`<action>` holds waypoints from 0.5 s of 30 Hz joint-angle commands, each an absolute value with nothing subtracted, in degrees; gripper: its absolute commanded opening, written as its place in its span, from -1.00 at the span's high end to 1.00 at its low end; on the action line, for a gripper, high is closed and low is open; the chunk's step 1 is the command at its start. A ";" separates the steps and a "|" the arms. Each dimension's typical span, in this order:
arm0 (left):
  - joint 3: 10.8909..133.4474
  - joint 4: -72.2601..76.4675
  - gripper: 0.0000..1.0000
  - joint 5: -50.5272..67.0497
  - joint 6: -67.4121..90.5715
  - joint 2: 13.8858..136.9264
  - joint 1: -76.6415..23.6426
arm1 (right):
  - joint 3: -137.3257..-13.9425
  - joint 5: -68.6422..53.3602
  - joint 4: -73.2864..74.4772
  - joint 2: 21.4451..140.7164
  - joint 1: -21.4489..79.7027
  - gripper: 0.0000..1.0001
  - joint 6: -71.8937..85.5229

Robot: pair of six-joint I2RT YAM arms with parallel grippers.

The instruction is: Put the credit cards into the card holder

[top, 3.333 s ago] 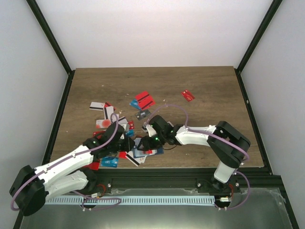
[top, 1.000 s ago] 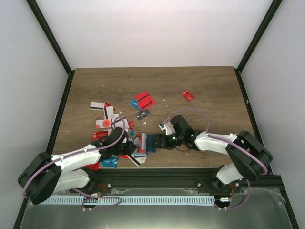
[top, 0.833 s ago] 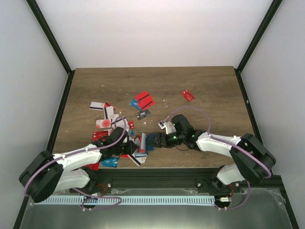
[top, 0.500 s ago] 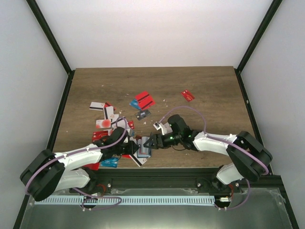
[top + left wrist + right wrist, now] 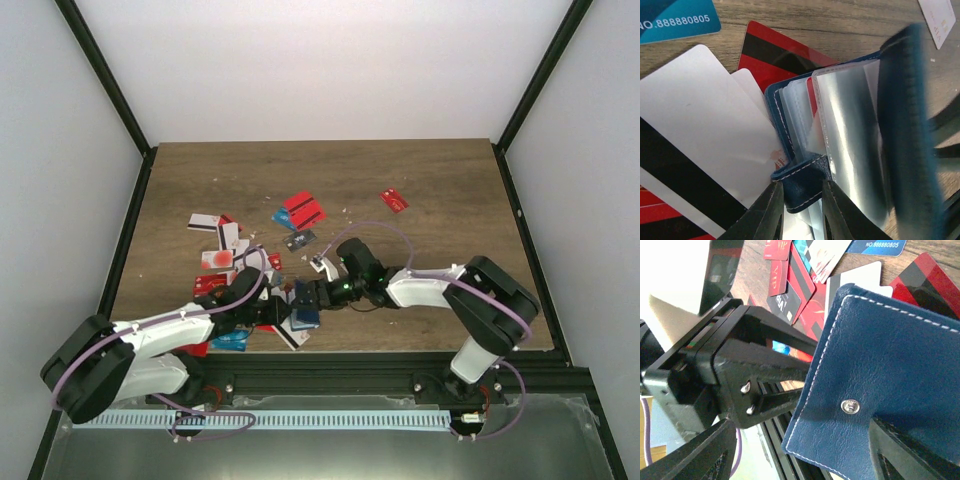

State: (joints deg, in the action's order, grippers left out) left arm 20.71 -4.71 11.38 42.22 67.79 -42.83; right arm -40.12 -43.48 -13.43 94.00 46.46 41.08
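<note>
Left gripper (image 5: 799, 212) is pinched tight on the holder (image 5: 905, 125), bottom centre of its view. Right gripper (image 5: 802, 440) sits wide around the cover, with cards (image 5: 705, 115) scattered underneath.

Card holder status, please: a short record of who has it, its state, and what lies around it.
item: card holder, navy, open
inside: clear sleeves fanned out
left end effector: shut on the holder's small tab
right end effector: open, straddling the outer cover
underneath: white striped card, red card
surface: wooden table, more cards scattered
</note>
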 commanded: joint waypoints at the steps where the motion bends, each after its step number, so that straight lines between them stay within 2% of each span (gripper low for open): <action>1: 19.62 -2.77 0.52 12.99 42.13 66.17 -43.05 | -43.33 -43.36 -14.59 96.67 47.28 -0.48 39.34; 6: 19.00 -2.39 0.50 13.94 41.46 65.28 -43.05 | -44.95 -43.07 -14.11 98.66 47.69 -0.46 38.78; 15: 18.59 -0.07 0.50 15.41 40.70 67.47 -43.14 | -47.42 -44.38 -16.11 101.53 48.74 -0.31 39.18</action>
